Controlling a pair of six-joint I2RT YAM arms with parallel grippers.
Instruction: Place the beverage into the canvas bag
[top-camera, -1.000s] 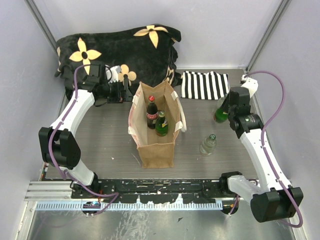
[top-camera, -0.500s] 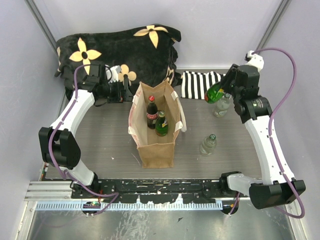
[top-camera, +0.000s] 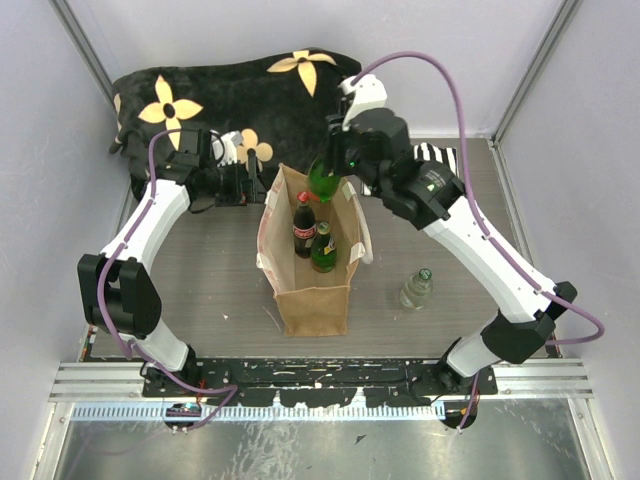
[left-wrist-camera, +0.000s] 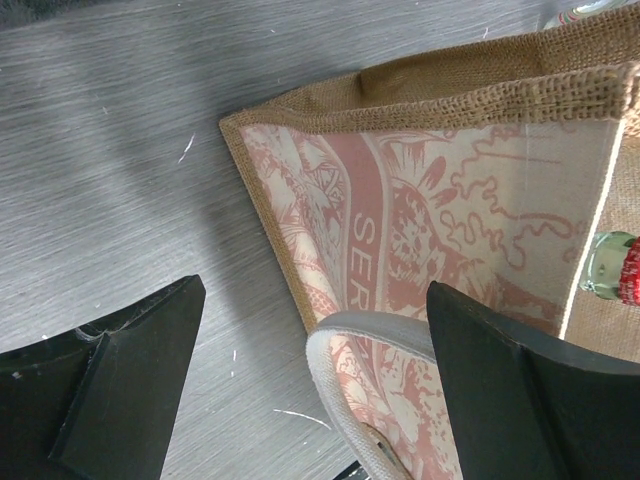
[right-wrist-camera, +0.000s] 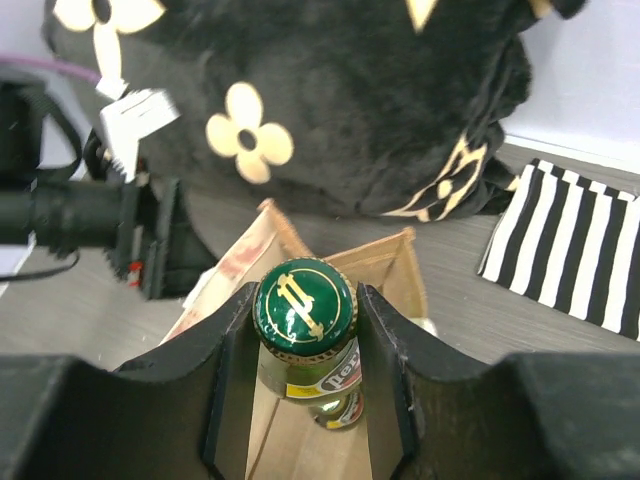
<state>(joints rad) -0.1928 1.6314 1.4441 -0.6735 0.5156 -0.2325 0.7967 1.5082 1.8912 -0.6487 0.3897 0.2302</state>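
Note:
The canvas bag stands open in the middle of the table, with a red-capped cola bottle and a green bottle inside. My right gripper is shut on a green bottle by its neck and holds it above the bag's far end; in the right wrist view its green gold-marked cap sits between the fingers over the bag's opening. My left gripper is open at the bag's far left corner, its jaws either side of the cream handle and pink patterned side.
A clear bottle with a green cap stands right of the bag. A black flowered blanket fills the back left. A black-and-white striped cloth lies at the back right, partly behind my right arm.
My right arm has lifted the green bottle from the right side of the table and swung it left, over the bag's far end. The left arm has not moved.

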